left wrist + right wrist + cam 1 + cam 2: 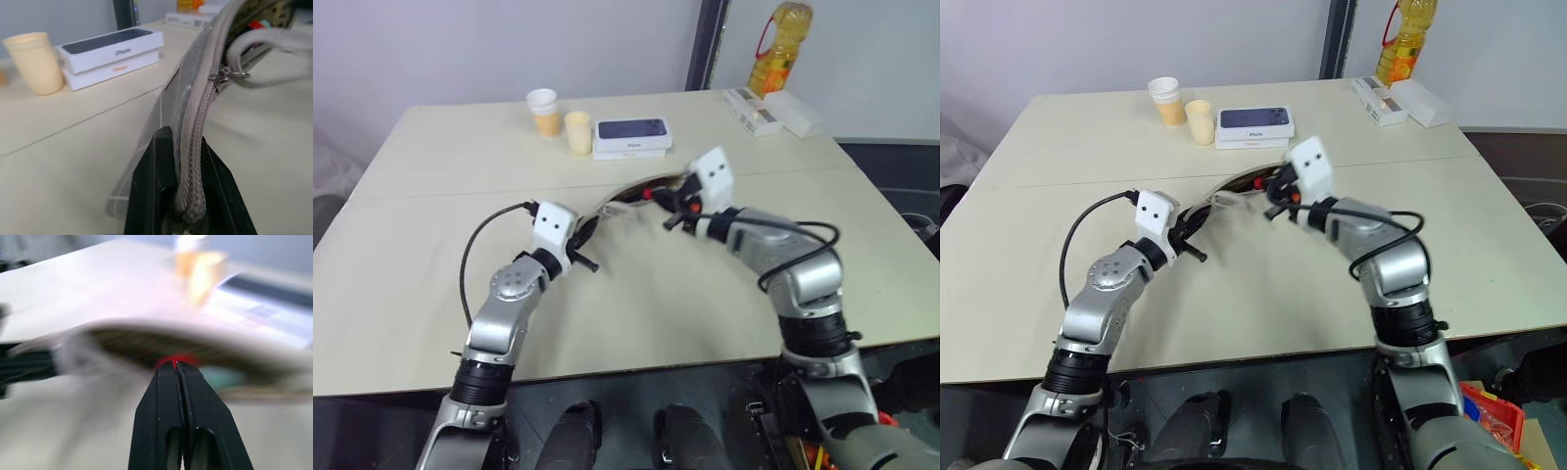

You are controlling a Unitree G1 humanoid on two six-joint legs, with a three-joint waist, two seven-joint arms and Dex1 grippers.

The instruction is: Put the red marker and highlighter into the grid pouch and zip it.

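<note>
The grid pouch (pixel 195 98) is held up off the table, its mouth gaping open. My left gripper (pixel 178 147) is shut on the pouch's near end, clamping the zipper seam. The zipper pull (pixel 229 74) sits partway along the teeth. The red marker (pixel 171 360) shows as a red spot inside the open mouth, with a pale green patch beside it that may be the highlighter (pixel 221 377). My right gripper (pixel 175 364) is shut, its tips pressed together at the pouch's opening (pixel 636 194). I cannot tell whether it pinches anything.
Behind the pouch lie stacked phone boxes (pixel 631 135), with two paper cups (pixel 543 110) (pixel 578 132) to their left. White boxes (pixel 773 113) and an oil bottle (pixel 781 49) stand at the far right corner. The table's (pixel 431 294) front edge is close below my arms.
</note>
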